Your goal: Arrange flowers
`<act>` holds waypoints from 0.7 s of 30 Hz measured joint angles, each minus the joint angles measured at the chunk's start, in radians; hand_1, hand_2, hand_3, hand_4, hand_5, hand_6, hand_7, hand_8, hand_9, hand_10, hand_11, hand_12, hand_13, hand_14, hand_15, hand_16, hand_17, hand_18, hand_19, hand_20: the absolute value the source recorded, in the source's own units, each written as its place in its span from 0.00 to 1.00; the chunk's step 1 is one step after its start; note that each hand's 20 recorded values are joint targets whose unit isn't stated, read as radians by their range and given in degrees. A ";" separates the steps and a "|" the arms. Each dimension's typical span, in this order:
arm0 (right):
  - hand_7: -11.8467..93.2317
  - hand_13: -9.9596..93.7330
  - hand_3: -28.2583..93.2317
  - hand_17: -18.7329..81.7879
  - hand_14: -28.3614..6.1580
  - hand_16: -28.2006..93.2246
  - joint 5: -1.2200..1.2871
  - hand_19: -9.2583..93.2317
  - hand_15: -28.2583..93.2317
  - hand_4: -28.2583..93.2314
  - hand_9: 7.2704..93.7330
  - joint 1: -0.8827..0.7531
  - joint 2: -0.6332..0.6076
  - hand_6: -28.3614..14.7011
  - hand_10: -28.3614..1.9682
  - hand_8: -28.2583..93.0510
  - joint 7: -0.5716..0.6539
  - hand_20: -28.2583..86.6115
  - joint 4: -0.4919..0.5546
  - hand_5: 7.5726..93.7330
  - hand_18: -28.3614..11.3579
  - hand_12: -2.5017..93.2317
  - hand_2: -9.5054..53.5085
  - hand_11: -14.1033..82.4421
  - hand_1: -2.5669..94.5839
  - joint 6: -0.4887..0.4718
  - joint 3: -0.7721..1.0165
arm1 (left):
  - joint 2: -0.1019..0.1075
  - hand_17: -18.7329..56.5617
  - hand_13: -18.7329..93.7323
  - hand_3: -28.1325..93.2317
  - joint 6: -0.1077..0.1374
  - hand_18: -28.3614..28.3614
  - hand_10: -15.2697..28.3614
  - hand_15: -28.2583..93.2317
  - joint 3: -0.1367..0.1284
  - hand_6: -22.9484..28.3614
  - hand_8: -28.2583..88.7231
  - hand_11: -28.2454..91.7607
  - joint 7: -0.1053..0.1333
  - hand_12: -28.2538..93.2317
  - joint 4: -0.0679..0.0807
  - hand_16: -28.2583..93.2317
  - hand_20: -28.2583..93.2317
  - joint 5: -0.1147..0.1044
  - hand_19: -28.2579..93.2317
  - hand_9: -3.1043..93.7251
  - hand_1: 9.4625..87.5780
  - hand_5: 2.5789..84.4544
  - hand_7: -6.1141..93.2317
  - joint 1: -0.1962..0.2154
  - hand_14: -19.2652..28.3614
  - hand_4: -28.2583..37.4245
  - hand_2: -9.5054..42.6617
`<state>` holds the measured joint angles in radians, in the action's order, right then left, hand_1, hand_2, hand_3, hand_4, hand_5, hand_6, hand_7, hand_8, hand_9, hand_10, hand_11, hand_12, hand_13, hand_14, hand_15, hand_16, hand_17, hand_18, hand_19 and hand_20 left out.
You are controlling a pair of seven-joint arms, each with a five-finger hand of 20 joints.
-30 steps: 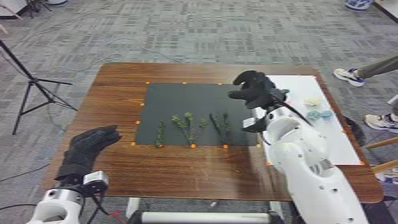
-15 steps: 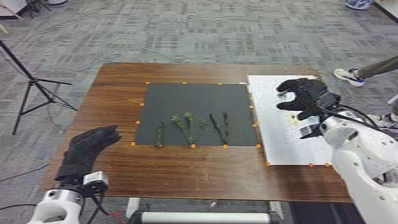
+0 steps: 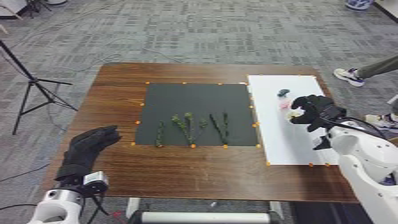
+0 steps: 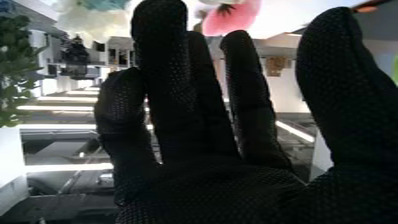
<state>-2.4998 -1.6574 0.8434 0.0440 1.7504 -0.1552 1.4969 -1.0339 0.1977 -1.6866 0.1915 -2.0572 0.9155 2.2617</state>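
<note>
Two white arms come in from the bottom edge of the head view, both cut off by the frame. The left hand (image 3: 87, 145) lies at the lower left, over the near left part of the brown table (image 3: 191, 175), its fingers loosely extended and holding nothing.

Farther off, on the dark mat (image 3: 191, 97) in the middle of the frame, lie the green stems: one short sprig (image 3: 160, 136) on the left, a branching bunch (image 3: 188, 129) in the middle whose stems are too fine to count, and two dark stems (image 3: 219, 129) on the right.

At centre right, the right hand (image 3: 318, 111) is over the white mat (image 3: 275, 145), partly covering what lies there. Its fingers are straight and spread in the right wrist view, with nothing gripped. Close to it the head view has three small blooms, a pale yellow one (image 3: 294, 114) half hidden, a pink one (image 3: 284, 105) and a dark teal one (image 3: 282, 93); whether the hand touches any cannot be told. Green leaves (image 4: 13, 67) in the right wrist view are cut off.

Beyond, one black tripod (image 3: 33, 79) stands at the left of the head view, and one blue-and-white pot (image 3: 359, 4) is cut off at the upper right.
</note>
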 measured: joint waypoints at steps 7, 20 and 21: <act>0.37 0.78 0.84 0.53 0.53 0.48 -0.020 0.86 0.65 0.03 0.56 0.025 0.007 0.66 0.50 0.15 -0.027 0.72 -0.039 0.47 0.14 0.25 0.00 0.32 0.42 -0.002 -0.012 | -0.001 0.38 0.57 0.82 -0.001 0.71 0.66 0.44 0.003 0.50 0.18 0.42 0.001 0.35 0.000 0.23 0.41 0.000 0.33 0.59 0.29 0.65 0.25 -0.002 0.77 0.26 0.13; 0.44 0.85 0.75 0.60 0.62 0.51 -0.003 0.92 0.71 0.03 0.81 0.030 0.023 0.67 0.59 0.29 -0.015 0.73 -0.080 0.63 0.16 0.44 0.00 0.31 0.60 0.011 -0.049 | -0.006 0.38 0.56 0.81 -0.002 0.71 0.67 0.44 0.006 0.50 0.18 0.42 0.003 0.35 0.000 0.23 0.41 0.000 0.33 0.59 0.29 0.65 0.25 -0.001 0.77 0.26 0.13; 0.45 0.87 0.73 0.61 0.65 0.51 0.008 0.94 0.72 0.03 0.86 0.031 0.023 0.68 0.63 0.32 -0.009 0.73 -0.081 0.67 0.16 0.48 0.00 0.30 0.62 0.025 -0.053 | -0.007 0.38 0.56 0.81 -0.002 0.71 0.67 0.44 0.006 0.50 0.18 0.42 0.003 0.35 0.000 0.23 0.41 0.000 0.33 0.59 0.29 0.65 0.25 -0.001 0.77 0.26 0.13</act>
<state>-2.4916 -1.6266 0.8663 0.0349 1.6696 -0.1302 1.4441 -1.0405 0.1956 -1.6805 0.1947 -2.0571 0.9158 2.2603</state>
